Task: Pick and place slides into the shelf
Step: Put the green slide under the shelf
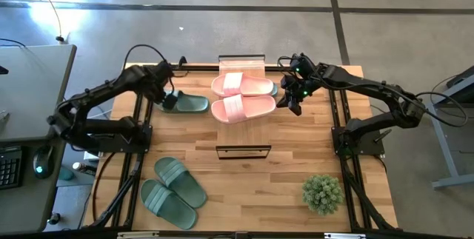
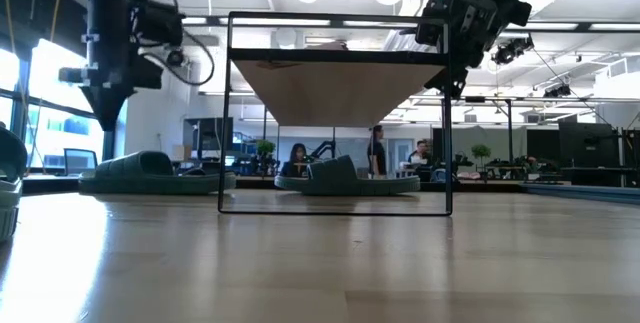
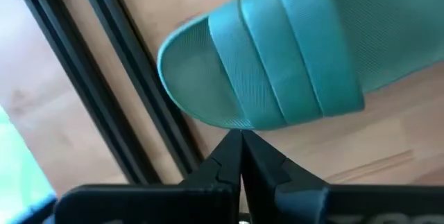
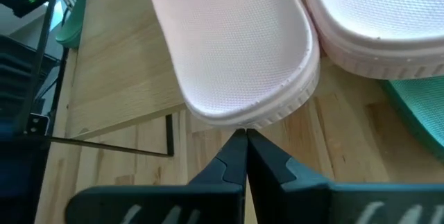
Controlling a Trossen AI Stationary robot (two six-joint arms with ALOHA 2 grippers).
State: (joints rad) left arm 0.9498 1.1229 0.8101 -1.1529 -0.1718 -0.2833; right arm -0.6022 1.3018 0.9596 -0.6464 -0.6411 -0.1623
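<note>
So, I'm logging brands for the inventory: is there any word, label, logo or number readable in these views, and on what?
None can be read.
Pink slides: straps ribbed only, no print showing.
Green slides: plain ribbed straps.
Shelf: bare wood, no label.
Keyboard at the table's side: keys too small to read.

Left gripper [image 3: 241, 141] closed, lowered; right gripper [image 4: 244, 139] closed, lowered.

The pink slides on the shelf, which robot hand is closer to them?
Right. The right gripper sits just beside the pink slides, fingers shut at one heel. The left gripper is farther off, shut, by a green slide.
</note>
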